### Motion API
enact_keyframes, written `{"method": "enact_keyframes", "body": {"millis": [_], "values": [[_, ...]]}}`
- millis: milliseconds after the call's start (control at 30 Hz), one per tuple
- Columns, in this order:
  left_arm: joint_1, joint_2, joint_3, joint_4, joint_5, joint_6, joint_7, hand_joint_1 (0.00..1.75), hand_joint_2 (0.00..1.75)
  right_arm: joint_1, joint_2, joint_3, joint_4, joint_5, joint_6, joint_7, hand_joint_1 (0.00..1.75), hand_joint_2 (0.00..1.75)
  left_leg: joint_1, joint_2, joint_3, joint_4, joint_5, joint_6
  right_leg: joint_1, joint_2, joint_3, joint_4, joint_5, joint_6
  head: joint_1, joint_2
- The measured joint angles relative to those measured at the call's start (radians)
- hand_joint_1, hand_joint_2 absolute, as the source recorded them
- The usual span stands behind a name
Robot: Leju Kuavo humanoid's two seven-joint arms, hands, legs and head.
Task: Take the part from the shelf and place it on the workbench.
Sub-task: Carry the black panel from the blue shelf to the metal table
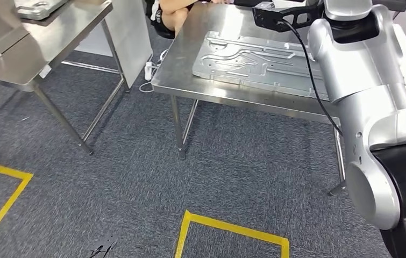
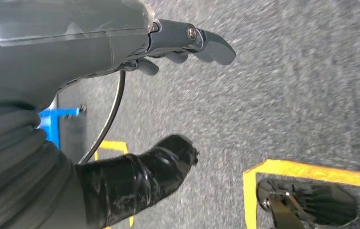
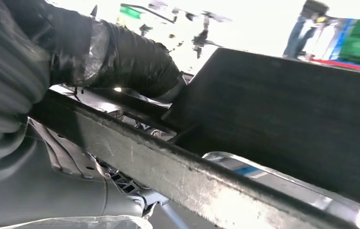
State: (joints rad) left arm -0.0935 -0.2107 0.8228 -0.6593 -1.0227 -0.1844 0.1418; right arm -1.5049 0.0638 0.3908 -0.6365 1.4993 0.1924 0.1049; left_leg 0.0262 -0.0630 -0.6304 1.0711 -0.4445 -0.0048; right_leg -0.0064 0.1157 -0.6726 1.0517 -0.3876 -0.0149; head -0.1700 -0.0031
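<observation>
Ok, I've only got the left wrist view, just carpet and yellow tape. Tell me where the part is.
Observer: In the head view, the part is in the right hand, held up over the workbench.
Operator: Now give me the right arm.
Observer: The right arm reaches out over the workbench, holding the part.
Operator: Report that hand's grip.
Observer: In its own wrist view the right hand sits against a dark edge. It holds the part.
</observation>
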Motion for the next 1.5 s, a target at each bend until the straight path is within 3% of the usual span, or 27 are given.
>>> {"method": "enact_keyframes", "body": {"millis": [33,100,167,233,300,333,367,467,533,667,700,767,800,833,867,900,933,1000,1033,1167,1233,1300,1333,1367,1400,1467,1500], "values": [[0.0,0.0,0.0,0.0,0.0,0.0,0.0,0.0,1.75,-0.001,0.0,0.0,0.001,0.0,-0.002,0.0,1.75,1.75,-0.001,-0.01,0.007,-0.013,-0.003,0.003,-0.003,0.01,-0.004,0.001,0.001,0.006,0.0,0.0],[-0.001,-0.001,0.0,0.0,-0.001,-0.001,0.0,0.0,1.75,0.0,-0.001,0.0,0.005,0.0,-0.007,-0.002,1.75,1.75,-0.003,0.005,0.012,-0.022,0.0,0.012,-0.007,0.023,-0.009,-0.002,0.004,0.019,0.0,0.0],[-0.002,-0.002,-0.001,0.0,-0.002,-0.001,0.0,0.0,1.75,-0.001,-0.006,0.002,0.007,0.0,-0.019,-0.004,1.75,1.75,-0.001,0.022,0.019,-0.034,0.007,0.024,-0.004,-0.016,-0.021,0.02,-0.012,0.03,0.0,0.0],[-0.001,-0.002,-0.001,0.0,-0.002,-0.002,0.0,0.0,1.75,-0.003,-0.008,0.012,0.008,0.0,-0.031,-0.007,1.75,1.75,-0.001,0.037,0.023,-0.04,0.009,0.032,-0.002,-0.08,-0.065,0.115,-0.064,0.038,0.001,0.0],[0.001,-0.002,-0.001,0.0,-0.002,-0.003,0.0,0.0,1.75,-0.001,-0.007,0.027,0.013,0.0,-0.036,-0.008,1.75,1.75,-0.001,0.049,0.023,-0.04,0.008,0.034,-0.007,-0.106,-0.121,0.234,-0.109,0.044,0.001,0.0],[0.002,-0.002,-0.001,0.0,-0.002,-0.003,0.0,0.0,1.75,0.0,-0.007,0.033,0.016,0.0,-0.036,-0.008,1.75,1.75,-0.001,0.054,0.024,-0.039,0.007,0.034,-0.009,-0.11,-0.134,0.258,-0.109,0.045,0.001,0.0],[0.002,-0.002,-0.001,0.0,-0.002,-0.003,0.0,0.0,1.75,0.002,-0.007,0.037,0.019,0.0,-0.036,-0.008,1.75,1.75,-0.001,0.057,0.025,-0.039,0.006,0.033,-0.01,-0.111,-0.127,0.244,-0.091,0.045,0.001,0.0],[0.001,-0.004,-0.001,0.0,-0.002,-0.003,0.0,0.0,1.75,-0.001,-0.007,0.048,0.022,0.0,-0.037,-0.007,1.75,1.75,-0.003,0.063,0.029,-0.039,0.0,0.026,-0.006,-0.118,-0.031,0.056,-0.01,0.031,0.001,0.0],[0.001,-0.004,-0.001,0.0,-0.001,-0.004,0.0,0.0,1.75,-0.004,-0.005,0.054,0.024,0.0,-0.038,-0.007,1.75,1.75,-0.004,0.066,0.029,-0.04,-0.003,0.018,0.002,-0.121,0.004,-0.01,-0.001,0.02,0.001,0.0],[0.002,-0.008,-0.001,-0.001,0.003,-0.006,0.005,0.0,1.75,-0.005,-0.001,0.066,0.031,0.0,-0.039,-0.006,1.75,1.75,-0.004,0.069,0.027,-0.028,-0.019,-0.002,0.0,-0.118,0.018,-0.029,-0.001,0.002,0.001,0.0],[0.002,-0.008,-0.001,-0.001,0.003,-0.006,0.007,0.0,1.75,-0.005,0.0,0.069,0.032,0.0,-0.039,-0.006,1.75,1.75,-0.004,0.068,0.011,0.007,-0.039,-0.006,-0.003,-0.119,0.024,-0.036,0.001,-0.004,0.001,0.0],[0.003,-0.008,-0.001,-0.001,0.003,-0.006,0.009,0.0,1.75,-0.005,0.003,0.074,0.035,0.0,-0.039,-0.006,1.75,1.75,-0.003,0.067,-0.05,0.132,-0.094,-0.011,-0.003,-0.117,0.029,-0.039,0.0,-0.012,0.001,0.0],[0.005,-0.008,-0.001,-0.001,0.003,-0.007,0.009,0.0,1.75,-0.005,0.005,0.076,0.038,0.0,-0.039,-0.006,1.75,1.75,-0.003,0.067,-0.085,0.195,-0.113,-0.013,-0.002,-0.115,0.029,-0.037,-0.001,-0.015,0.001,0.0],[0.005,-0.008,-0.001,-0.001,0.003,-0.007,0.009,0.0,1.75,-0.003,0.006,0.078,0.041,0.0,-0.039,-0.007,1.75,1.75,-0.003,0.067,-0.108,0.23,-0.115,-0.015,-0.001,-0.112,0.03,-0.035,-0.004,-0.016,0.001,0.0],[0.006,-0.008,-0.001,-0.002,0.002,-0.007,0.01,0.0,1.75,-0.002,0.007,0.08,0.044,0.0,-0.039,-0.007,1.75,1.75,-0.003,0.067,-0.115,0.23,-0.097,-0.017,-0.001,-0.11,0.03,-0.032,-0.007,-0.016,0.001,0.0],[0.006,-0.008,-0.001,-0.002,0.001,-0.007,0.011,0.0,1.75,-0.002,0.008,0.082,0.046,0.0,-0.039,-0.008,1.75,1.75,-0.003,0.067,-0.102,0.19,-0.064,-0.016,-0.001,-0.107,0.032,-0.027,-0.011,-0.015,0.001,0.0],[0.006,-0.008,-0.001,-0.002,0.0,-0.007,0.013,0.0,1.75,-0.001,0.009,0.083,0.047,0.0,-0.039,-0.008,1.75,1.75,-0.003,0.067,-0.076,0.123,-0.024,-0.015,-0.002,-0.106,0.033,-0.022,-0.016,-0.012,0.001,0.0],[0.006,-0.008,-0.001,-0.003,-0.001,-0.007,0.017,0.0,1.75,-0.003,0.009,0.084,0.049,0.0,-0.039,-0.007,1.75,1.75,-0.005,0.065,-0.026,0.012,0.02,-0.009,0.002,-0.102,0.029,-0.008,-0.026,-0.003,0.001,0.0],[0.006,-0.008,-0.001,-0.004,-0.001,-0.007,0.019,0.0,1.75,-0.003,0.009,0.085,0.05,0.0,-0.039,-0.007,1.75,1.75,-0.006,0.063,-0.015,-0.015,0.024,-0.005,0.003,-0.101,0.027,-0.003,-0.029,0.002,0.001,0.0],[0.005,-0.009,0.0,-0.007,0.0,-0.006,0.021,0.0,1.75,-0.003,0.01,0.089,0.056,0.0,-0.04,-0.007,1.75,1.75,-0.005,0.063,-0.009,-0.03,0.026,0.016,0.002,-0.102,0.019,0.011,-0.04,0.021,0.001,0.0],[0.005,-0.01,0.0,-0.01,0.0,-0.006,0.022,0.0,1.75,-0.004,0.009,0.09,0.057,0.0,-0.04,-0.007,1.75,1.75,-0.002,0.065,-0.004,-0.037,0.029,0.025,-0.001,-0.107,-0.015,0.088,-0.087,0.03,0.001,0.0],[0.003,-0.011,0.0,-0.011,0.0,-0.006,0.022,0.0,1.75,-0.003,0.01,0.091,0.059,0.0,-0.04,-0.007,1.75,1.75,-0.002,0.065,-0.003,-0.037,0.028,0.029,-0.003,-0.109,-0.079,0.221,-0.144,0.036,0.001,0.0],[0.003,-0.011,0.0,-0.011,0.0,-0.006,0.022,0.0,1.75,-0.001,0.01,0.091,0.061,0.0,-0.04,-0.008,1.75,1.75,-0.002,0.065,-0.002,-0.037,0.027,0.029,-0.004,-0.109,-0.103,0.267,-0.156,0.038,0.001,0.0],[0.004,-0.012,0.0,-0.011,0.0,-0.006,0.022,0.0,1.75,0.001,0.01,0.092,0.063,0.0,-0.04,-0.008,1.75,1.75,-0.002,0.064,-0.001,-0.037,0.027,0.029,-0.005,-0.109,-0.111,0.279,-0.149,0.037,0.001,0.0],[0.004,-0.012,0.0,-0.011,0.0,-0.006,0.022,0.0,1.75,0.002,0.01,0.092,0.064,0.0,-0.04,-0.007,1.75,1.75,-0.002,0.063,0.0,-0.037,0.026,0.028,-0.005,-0.11,-0.098,0.249,-0.123,0.035,0.001,0.0],[0.004,-0.013,0.0,-0.011,0.0,-0.006,0.022,0.0,1.75,0.002,0.01,0.092,0.065,0.0,-0.04,-0.007,1.75,1.75,-0.003,0.062,0.006,-0.037,0.022,0.025,-0.003,-0.111,-0.028,0.108,-0.055,0.026,0.001,0.0],[0.003,-0.014,0.0,-0.011,0.0,-0.006,0.022,0.0,1.75,0.001,0.01,0.092,0.065,0.0,-0.04,-0.007,1.75,1.75,-0.004,0.062,0.007,-0.037,0.02,0.022,0.001,-0.112,0.004,0.044,-0.034,0.02,0.001,0.0]]}}
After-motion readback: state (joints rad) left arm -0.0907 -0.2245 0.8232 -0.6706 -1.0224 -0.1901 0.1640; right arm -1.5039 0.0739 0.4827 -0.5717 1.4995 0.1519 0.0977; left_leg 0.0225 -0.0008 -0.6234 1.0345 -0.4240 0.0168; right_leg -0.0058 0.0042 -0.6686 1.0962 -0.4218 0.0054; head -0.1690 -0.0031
